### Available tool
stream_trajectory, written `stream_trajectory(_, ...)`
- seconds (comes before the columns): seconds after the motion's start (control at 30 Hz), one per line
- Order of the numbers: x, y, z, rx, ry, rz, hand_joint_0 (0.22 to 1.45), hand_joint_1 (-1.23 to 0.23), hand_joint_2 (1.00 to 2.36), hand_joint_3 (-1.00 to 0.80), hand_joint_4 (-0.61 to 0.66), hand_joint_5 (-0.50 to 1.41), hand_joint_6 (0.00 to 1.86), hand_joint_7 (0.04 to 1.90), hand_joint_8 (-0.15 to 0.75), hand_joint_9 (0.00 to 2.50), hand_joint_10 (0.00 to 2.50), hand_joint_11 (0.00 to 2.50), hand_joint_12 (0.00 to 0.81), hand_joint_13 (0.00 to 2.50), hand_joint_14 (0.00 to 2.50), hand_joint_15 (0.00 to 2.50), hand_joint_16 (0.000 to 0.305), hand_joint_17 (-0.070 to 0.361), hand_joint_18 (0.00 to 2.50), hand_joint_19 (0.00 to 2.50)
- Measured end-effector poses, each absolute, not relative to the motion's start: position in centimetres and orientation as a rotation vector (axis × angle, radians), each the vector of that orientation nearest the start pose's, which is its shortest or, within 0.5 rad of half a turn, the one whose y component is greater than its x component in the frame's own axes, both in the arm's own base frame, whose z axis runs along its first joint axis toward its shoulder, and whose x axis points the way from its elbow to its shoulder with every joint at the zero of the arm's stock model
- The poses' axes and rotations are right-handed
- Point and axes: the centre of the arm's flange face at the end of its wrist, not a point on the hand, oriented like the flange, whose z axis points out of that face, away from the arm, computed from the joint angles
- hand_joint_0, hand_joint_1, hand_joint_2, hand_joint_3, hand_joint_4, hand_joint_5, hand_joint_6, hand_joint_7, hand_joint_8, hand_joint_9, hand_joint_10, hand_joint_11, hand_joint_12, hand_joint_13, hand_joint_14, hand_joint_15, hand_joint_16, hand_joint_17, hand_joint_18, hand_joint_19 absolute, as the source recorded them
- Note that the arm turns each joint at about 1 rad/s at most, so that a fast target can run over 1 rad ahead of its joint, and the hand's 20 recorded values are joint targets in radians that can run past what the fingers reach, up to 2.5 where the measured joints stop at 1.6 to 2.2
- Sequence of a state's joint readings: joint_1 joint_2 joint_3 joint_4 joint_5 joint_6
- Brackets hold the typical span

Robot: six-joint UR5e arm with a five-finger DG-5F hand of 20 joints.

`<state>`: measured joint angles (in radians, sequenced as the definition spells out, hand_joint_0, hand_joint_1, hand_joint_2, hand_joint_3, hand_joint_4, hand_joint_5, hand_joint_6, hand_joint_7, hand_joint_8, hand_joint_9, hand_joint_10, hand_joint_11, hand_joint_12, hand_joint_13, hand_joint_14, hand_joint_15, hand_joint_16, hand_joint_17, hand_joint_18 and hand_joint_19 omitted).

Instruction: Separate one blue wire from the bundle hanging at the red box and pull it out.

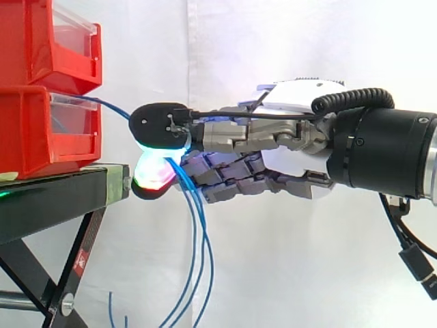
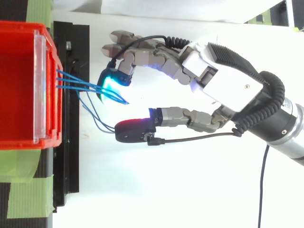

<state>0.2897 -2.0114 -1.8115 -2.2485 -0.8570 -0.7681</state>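
Several thin blue wires (image 2: 76, 81) run out of the front of the lower red bin (image 1: 31, 130) to my hand (image 1: 293, 160), which reaches in from the right. In the side view they pass between an upper cyan-lit pad and a lower pad glowing green and red, not pinched there. Below the pads the blue wires (image 1: 198, 260) hang down in long strands in front of the stand. In the top view, my hand (image 2: 223, 80) has one dark-tipped finger (image 2: 135, 130) held apart from the others, touching no wire. A slack wire loop (image 2: 97, 121) droops beside it.
A second red bin (image 1: 48, 41) is stacked on the lower one. Both rest on a black stand (image 1: 54, 198) with crossed legs. Green tape (image 2: 28, 199) marks the stand's surface. A white curtain hangs behind.
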Motion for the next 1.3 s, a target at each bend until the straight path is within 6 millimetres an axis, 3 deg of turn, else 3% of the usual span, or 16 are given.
stream_trajectory(0.27, 61.3, -2.6, 21.9, 0.901, 1.104, 0.418, 0.65, -0.61, 1.01, -0.33, 0.27, -0.15, 0.60, 1.21, 0.319, 0.54, 0.01, 0.23, 0.368, 0.30, 0.01, 0.18, 0.052, 0.118, 0.28, 0.33)
stream_trajectory(0.4, 61.3, -2.7, 21.9, 0.902, 1.103, 0.418, 0.61, -0.60, 1.01, -0.38, 0.27, -0.14, 0.51, 1.31, 0.318, 0.53, 0.01, 0.22, 0.368, 0.29, 0.01, 0.18, 0.053, 0.119, 0.27, 0.34)
stream_trajectory(0.67, 61.3, -2.9, 22.0, 0.904, 1.101, 0.419, 0.57, -0.54, 1.01, -0.41, 0.29, -0.15, 0.50, 1.19, 0.321, 0.51, 0.01, 0.22, 0.374, 0.27, 0.01, 0.19, 0.054, 0.121, 0.24, 0.36)
stream_trajectory(1.3, 60.6, -3.8, 23.3, 0.881, 1.149, 0.415, 0.52, -0.55, 1.00, -0.47, 0.32, -0.15, 0.50, 1.12, 0.329, 0.50, 0.01, 0.21, 0.388, 0.26, 0.01, 0.20, 0.056, 0.127, 0.22, 0.37)
